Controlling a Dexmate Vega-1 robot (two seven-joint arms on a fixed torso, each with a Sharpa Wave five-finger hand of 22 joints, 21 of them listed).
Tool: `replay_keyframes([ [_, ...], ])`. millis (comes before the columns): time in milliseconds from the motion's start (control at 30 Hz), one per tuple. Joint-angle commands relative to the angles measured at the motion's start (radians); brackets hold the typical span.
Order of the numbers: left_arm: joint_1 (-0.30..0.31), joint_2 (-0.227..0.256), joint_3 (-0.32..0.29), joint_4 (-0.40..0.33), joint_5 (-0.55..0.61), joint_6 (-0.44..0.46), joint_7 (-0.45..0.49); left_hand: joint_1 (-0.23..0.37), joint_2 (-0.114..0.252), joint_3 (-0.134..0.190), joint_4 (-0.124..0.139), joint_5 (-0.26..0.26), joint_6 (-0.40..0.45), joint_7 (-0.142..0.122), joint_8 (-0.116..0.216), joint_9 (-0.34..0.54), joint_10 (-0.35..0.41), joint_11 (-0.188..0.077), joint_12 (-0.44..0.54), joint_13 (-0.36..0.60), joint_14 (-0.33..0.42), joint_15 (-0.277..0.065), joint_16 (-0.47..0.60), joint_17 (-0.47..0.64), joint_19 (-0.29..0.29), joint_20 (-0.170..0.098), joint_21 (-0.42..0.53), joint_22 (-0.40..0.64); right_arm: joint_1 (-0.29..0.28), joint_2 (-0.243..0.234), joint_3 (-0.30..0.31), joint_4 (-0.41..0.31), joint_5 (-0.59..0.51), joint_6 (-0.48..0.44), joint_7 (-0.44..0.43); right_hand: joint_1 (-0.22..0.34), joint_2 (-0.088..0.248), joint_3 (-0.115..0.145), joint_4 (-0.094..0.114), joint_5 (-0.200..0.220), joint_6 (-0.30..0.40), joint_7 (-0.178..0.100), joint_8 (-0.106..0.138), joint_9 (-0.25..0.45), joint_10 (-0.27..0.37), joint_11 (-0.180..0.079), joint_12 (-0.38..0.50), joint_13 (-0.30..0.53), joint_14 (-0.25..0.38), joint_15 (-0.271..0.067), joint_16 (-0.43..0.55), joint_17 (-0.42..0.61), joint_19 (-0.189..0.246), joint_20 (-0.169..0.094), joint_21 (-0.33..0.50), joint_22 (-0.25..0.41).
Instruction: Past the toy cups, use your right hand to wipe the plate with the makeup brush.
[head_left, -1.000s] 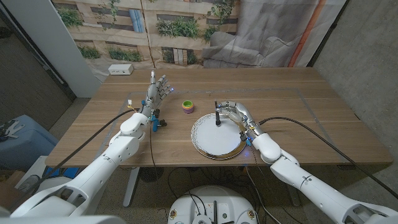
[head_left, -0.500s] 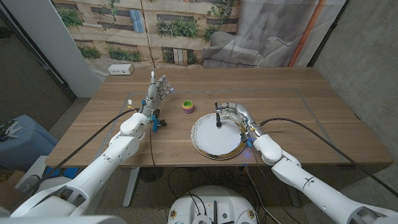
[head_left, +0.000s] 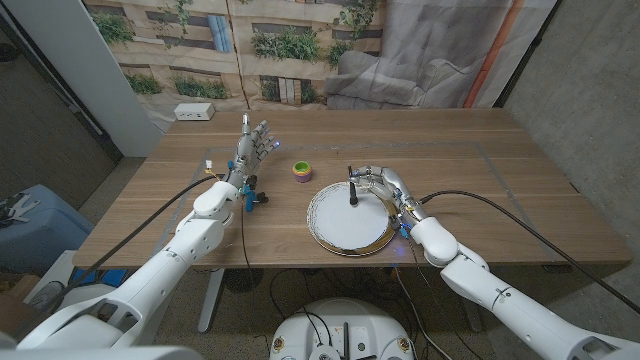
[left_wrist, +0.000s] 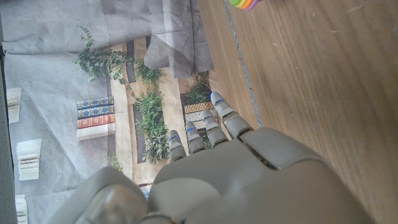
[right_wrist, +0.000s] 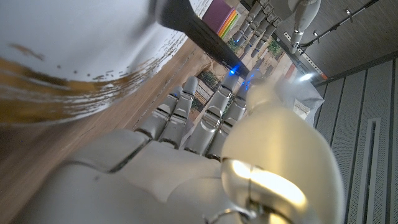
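- Surface (head_left: 470, 185): wooden, carries everything.
- Plate (head_left: 335, 228): white, gold-rimmed, near front edge, just left of right robot hand (head_left: 385, 188).
- Right robot hand: fingers closed on brush (head_left: 352, 187), upright, tip on plate's far part.
- Left robot hand (head_left: 253, 145): empty, fingers apart, raised.
- Cups (head_left: 301, 171): stacked, between the hands, beyond plate.
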Motion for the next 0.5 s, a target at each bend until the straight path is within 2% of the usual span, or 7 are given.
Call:
replay_keyframes([
  [33, 0.000, 0.000, 0.000, 0.000, 0.000, 0.000, 0.000, -0.001, 0.015, -0.001, 0.007, 0.004, -0.002, -0.008, 0.004, 0.002, 0.000, -0.012, 0.007, 0.003, 0.007, -0.013, 0.003, 0.002, 0.008, 0.000, 0.007, 0.005, -0.025, -0.016, 0.014, -0.030, -0.002, -0.013, -0.016, 0.010, 0.003, -0.004, 0.001, 0.004, 0.012, -0.004, 0.003, 0.002, 0.001, -0.001, 0.002, 0.004, -0.001, -0.162, -0.003, 0.003, -0.002, -0.034, 0.001, 0.005],
  [500, 0.000, 0.000, 0.000, 0.000, 0.000, 0.000, 0.000, -0.001, 0.015, -0.001, 0.007, 0.004, -0.002, -0.008, 0.004, 0.002, 0.000, -0.010, 0.007, 0.003, 0.007, -0.014, 0.003, 0.002, 0.007, 0.000, 0.006, 0.005, -0.048, -0.033, 0.027, -0.051, 0.000, -0.035, -0.029, 0.011, 0.004, -0.005, 0.000, 0.005, 0.014, -0.004, 0.002, 0.002, 0.000, -0.001, 0.001, 0.005, -0.002, -0.162, -0.003, 0.004, -0.002, -0.034, 0.001, 0.005],
])
